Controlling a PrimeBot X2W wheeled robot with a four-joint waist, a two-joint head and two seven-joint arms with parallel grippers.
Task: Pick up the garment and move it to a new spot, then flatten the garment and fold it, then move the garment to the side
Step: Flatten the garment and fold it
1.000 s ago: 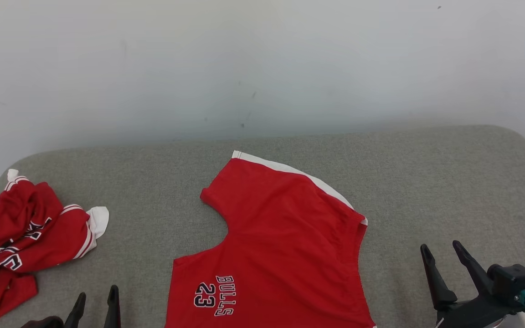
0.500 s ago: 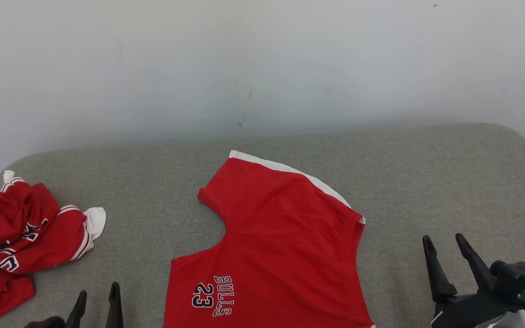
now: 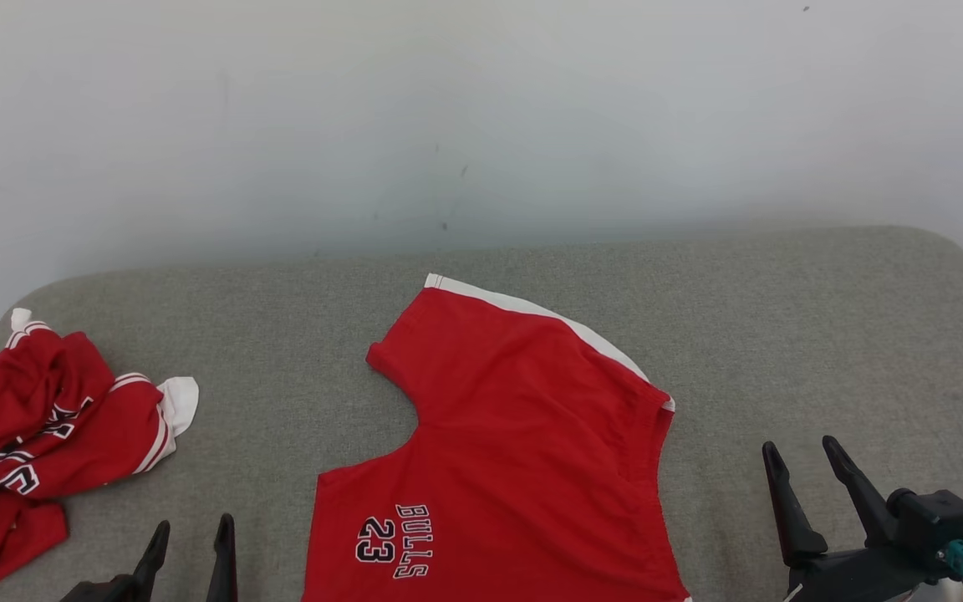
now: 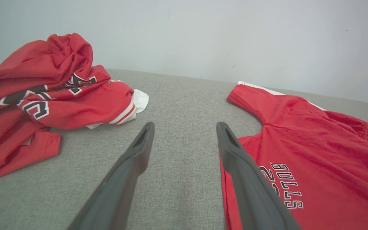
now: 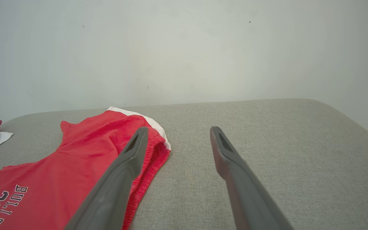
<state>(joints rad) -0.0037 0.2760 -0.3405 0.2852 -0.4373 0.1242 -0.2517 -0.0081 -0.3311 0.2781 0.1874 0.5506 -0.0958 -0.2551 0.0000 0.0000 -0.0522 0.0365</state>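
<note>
red shorts (image 3: pixel 515 435) flat mid-surface (image 3: pixel 782 318), print "BULLS 23", bottom cut off | crumpled red jersey (image 3: pixel 38 435) left, lettering folded, unreadable | left end effector (image 3: pixel 195 525), right end effector (image 3: pixel 799 445): fingers apart, empty

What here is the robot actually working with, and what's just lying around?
In the job:
- flat red shorts, spread between the grippers
- left gripper, open
- right gripper, open

Lying about, as far as I can tell:
- crumpled red garment at the robot's left
- grey padded surface underneath both
</note>
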